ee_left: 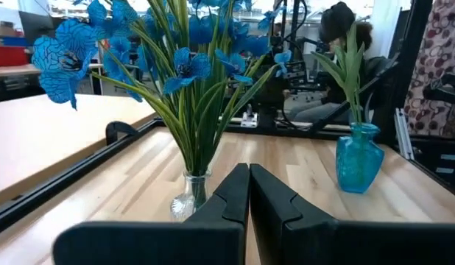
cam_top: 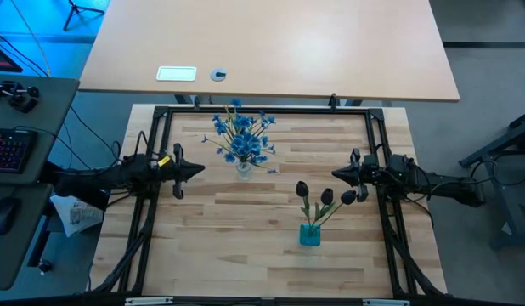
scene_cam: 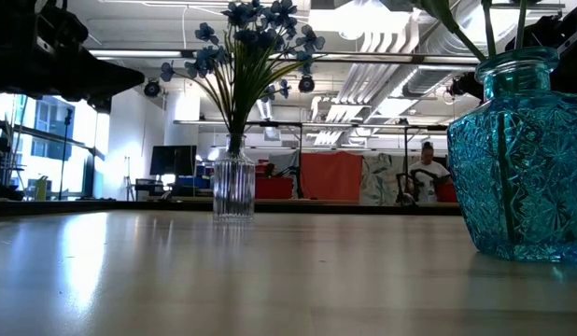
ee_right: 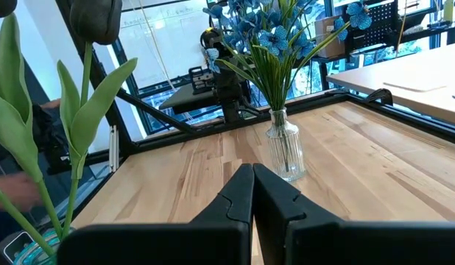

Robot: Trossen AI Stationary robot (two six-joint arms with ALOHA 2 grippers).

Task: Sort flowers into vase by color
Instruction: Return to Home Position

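Note:
Several blue-blossomed stems [cam_top: 243, 134] stand with their stalks in a clear ribbed glass vase [cam_top: 244, 168] toward the table's far middle, seen too in the low view [scene_cam: 234, 187]. Dark tulip-like buds [cam_top: 324, 197] stand in a teal glass vase [cam_top: 309, 235] nearer the right side, large in the low view [scene_cam: 520, 159]. My left gripper [cam_top: 200, 171] hovers shut at the table's left, pointing at the clear vase [ee_left: 192, 197]. My right gripper [cam_top: 335, 174] hovers shut at the right, above and beside the dark buds. Neither touches anything.
A black metal frame [cam_top: 271, 110] borders the wooden table top. Beyond it stands a second, lighter table [cam_top: 271, 47] with a small white card [cam_top: 176, 73] and a round object [cam_top: 218, 75]. A keyboard and mouse sit at far left. A person [scene_cam: 427, 173] shows in the room behind.

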